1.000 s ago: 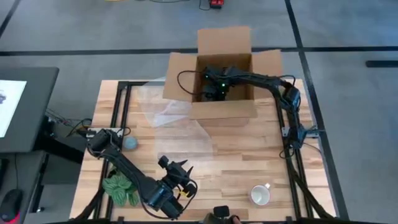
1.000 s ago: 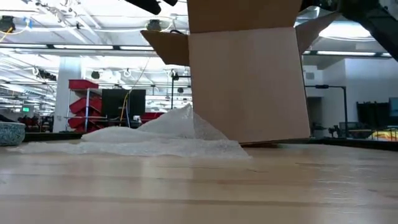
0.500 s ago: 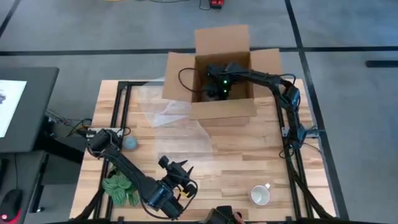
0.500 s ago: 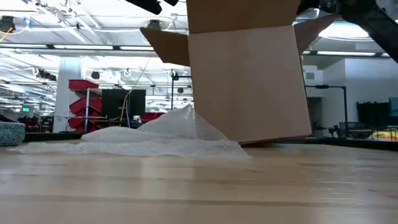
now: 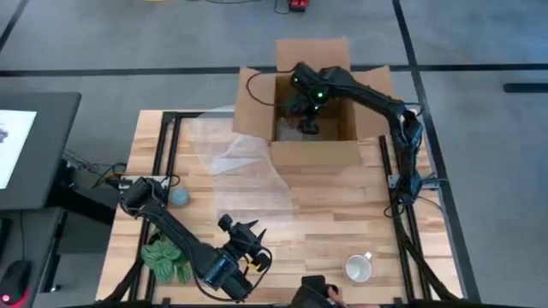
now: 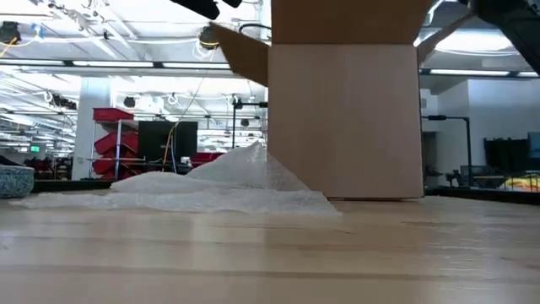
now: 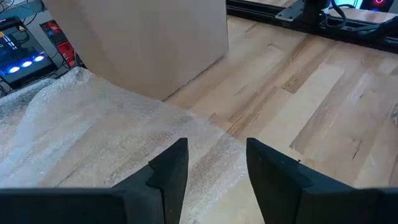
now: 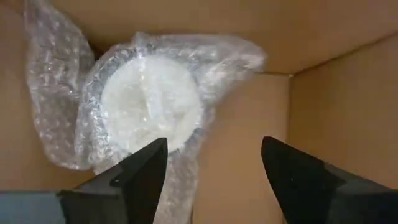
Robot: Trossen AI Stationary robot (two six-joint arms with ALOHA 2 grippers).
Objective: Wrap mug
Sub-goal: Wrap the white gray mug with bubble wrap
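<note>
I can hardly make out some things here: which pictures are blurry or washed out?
Right wrist view: the white bubble-wrapped mug glares pale against the brown cardboard box, and the right claw is soft-edged. Low view: bright ceiling lights, near wooden table blurred.

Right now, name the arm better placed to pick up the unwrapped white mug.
Left: its open gripper waits at the near edge with the white mug, while the right gripper is inside the far cardboard box.

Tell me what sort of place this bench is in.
Likely a warehouse-style robotics lab: ceiling strip lights and red shelving stand behind the wooden table, with a cardboard box for packing.
</note>
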